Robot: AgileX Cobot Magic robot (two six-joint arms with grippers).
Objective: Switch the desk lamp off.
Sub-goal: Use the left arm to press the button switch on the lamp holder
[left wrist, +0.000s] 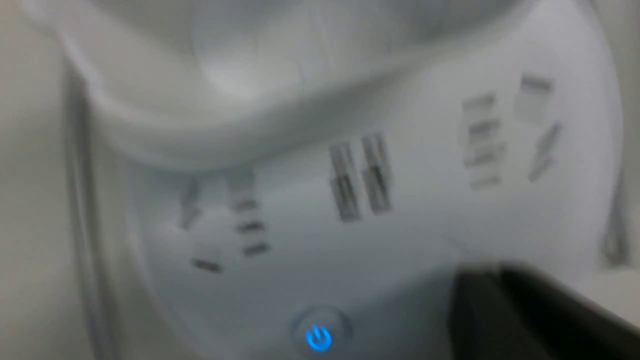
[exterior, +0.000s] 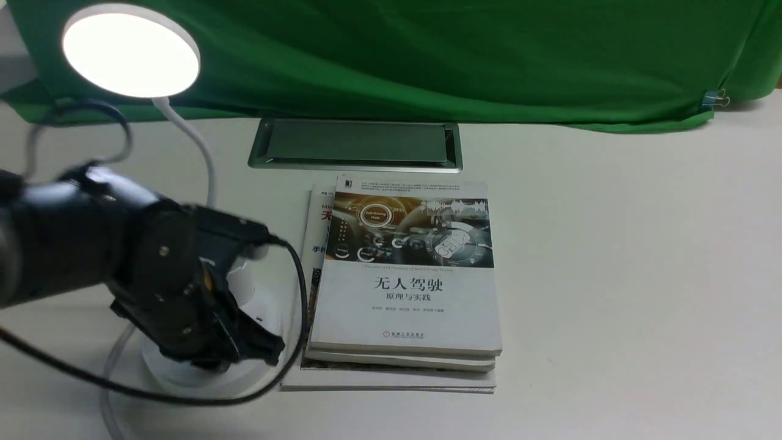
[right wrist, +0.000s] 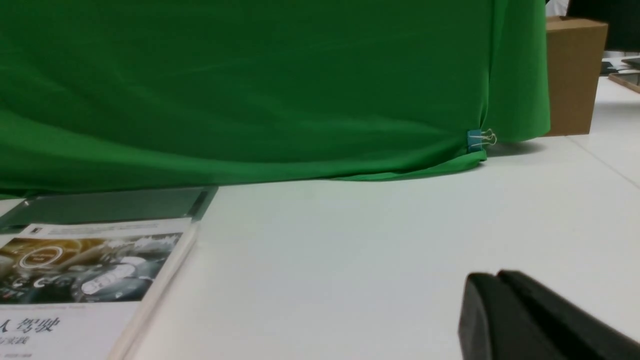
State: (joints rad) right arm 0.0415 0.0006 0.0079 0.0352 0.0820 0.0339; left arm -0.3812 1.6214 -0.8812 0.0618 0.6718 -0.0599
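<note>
One seemingly light, stiff plastic lamp, lit; tap its blue button with the closed left tool.

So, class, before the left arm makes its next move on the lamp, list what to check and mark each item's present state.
1. Desk lamp lit, so switching off is still needed: ok.
2. Power button visible, glowing blue: ok.
3. Left gripper over the lamp's base: ok.
4. Its tip lined up on the button: cannot tell, blurred.
5. Book stack not covering the button: ok.
6. Right gripper far from the lamp: ok.
</note>
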